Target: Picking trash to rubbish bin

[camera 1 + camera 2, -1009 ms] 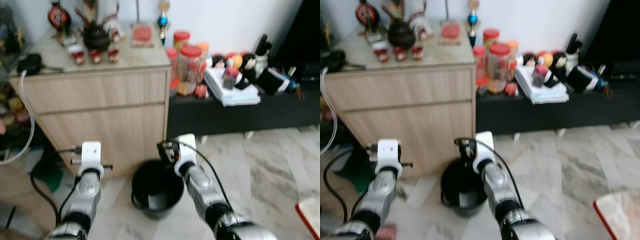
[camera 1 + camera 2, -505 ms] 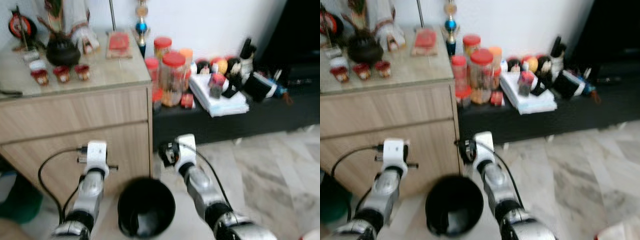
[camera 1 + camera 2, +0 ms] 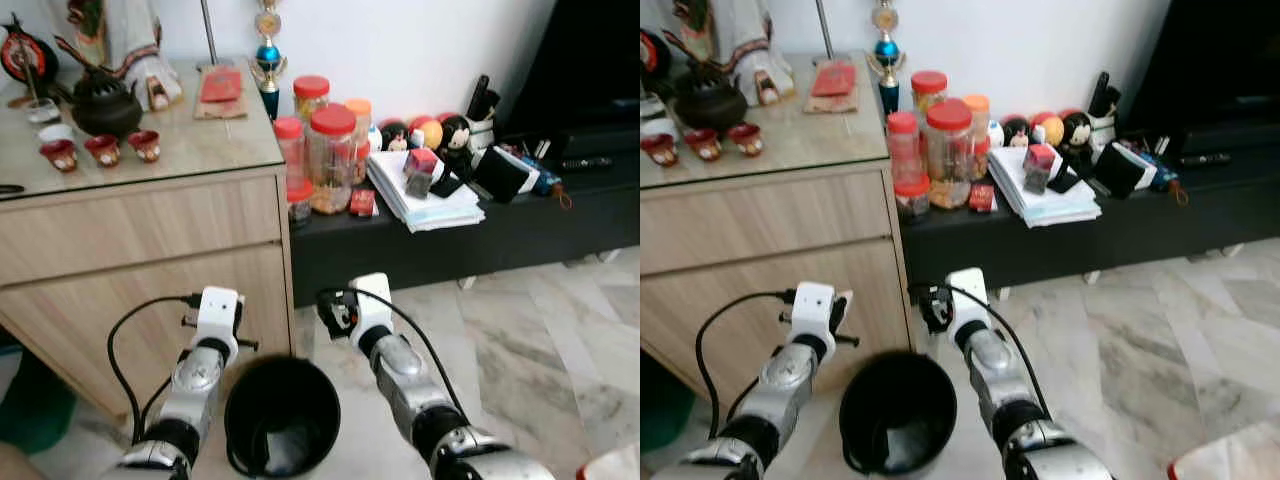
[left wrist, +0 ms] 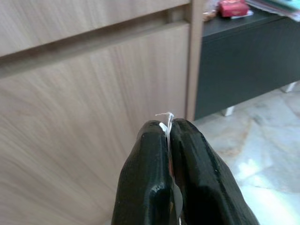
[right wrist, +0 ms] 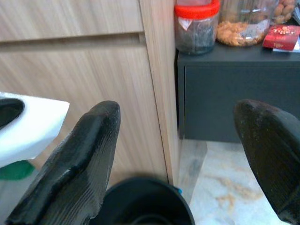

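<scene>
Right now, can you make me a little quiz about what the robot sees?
1. True or false: the right tool is open.
2. What is the left tool pinching? A) a red cup B) a thin white scrap C) a jar lid
3. Fill in: the black bin stands on the floor in front of the wooden ____.

Key: 1 true. 2 B. 3 cabinet.
</scene>
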Controlling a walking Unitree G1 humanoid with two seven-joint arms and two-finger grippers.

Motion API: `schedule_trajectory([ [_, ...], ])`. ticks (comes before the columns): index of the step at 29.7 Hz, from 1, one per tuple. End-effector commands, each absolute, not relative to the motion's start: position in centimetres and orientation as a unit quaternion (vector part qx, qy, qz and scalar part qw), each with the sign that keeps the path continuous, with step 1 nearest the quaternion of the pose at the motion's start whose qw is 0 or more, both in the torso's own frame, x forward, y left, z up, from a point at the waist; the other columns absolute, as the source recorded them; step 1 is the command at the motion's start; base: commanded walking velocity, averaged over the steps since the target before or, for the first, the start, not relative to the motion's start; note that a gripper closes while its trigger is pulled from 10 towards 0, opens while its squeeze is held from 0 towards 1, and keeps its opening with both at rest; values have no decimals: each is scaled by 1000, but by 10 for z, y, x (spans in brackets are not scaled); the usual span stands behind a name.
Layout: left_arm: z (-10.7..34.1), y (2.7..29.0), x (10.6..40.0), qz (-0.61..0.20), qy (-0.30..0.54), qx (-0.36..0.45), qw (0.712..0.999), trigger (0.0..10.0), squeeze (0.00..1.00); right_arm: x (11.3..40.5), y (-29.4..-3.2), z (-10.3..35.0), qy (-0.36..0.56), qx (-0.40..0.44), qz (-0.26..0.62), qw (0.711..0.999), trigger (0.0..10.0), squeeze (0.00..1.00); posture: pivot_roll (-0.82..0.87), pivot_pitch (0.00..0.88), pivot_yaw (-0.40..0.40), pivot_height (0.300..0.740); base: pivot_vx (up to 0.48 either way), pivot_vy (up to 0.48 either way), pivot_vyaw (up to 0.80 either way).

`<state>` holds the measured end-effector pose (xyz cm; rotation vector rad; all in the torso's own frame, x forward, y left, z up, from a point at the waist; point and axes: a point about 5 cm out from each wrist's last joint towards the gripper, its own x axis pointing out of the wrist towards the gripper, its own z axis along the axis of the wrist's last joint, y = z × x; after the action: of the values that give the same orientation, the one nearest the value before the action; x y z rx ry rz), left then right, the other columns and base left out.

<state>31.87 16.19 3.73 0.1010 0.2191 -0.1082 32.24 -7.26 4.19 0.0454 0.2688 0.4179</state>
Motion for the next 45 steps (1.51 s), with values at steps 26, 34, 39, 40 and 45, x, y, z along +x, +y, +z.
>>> schedule_trajectory([
  [26, 43, 129, 330, -111, 115, 27, 987, 10000, 1000, 301, -82, 22, 183, -76, 292, 936, 10000, 0, -51, 154, -115, 740, 0, 0, 0],
  [34, 41, 129, 327, -116, 112, 21, 987, 10000, 1000, 299, -82, 23, 180, -77, 286, 938, 10000, 0, -46, 171, -125, 740, 0, 0, 0],
  [39, 38, 133, 324, -116, 114, 22, 986, 10000, 1000, 298, -80, 23, 180, -74, 287, 938, 10000, 0, -44, 172, -123, 740, 0, 0, 0],
  [40, 37, 134, 323, -115, 114, 23, 986, 10000, 1000, 297, -78, 24, 180, -73, 288, 938, 10000, 0, -38, 173, -118, 740, 0, 0, 0],
  [45, 36, 140, 322, -106, 116, 27, 987, 10000, 1000, 297, -73, 24, 181, -69, 288, 938, 10000, 0, -23, 161, -105, 740, 0, 0, 0],
])
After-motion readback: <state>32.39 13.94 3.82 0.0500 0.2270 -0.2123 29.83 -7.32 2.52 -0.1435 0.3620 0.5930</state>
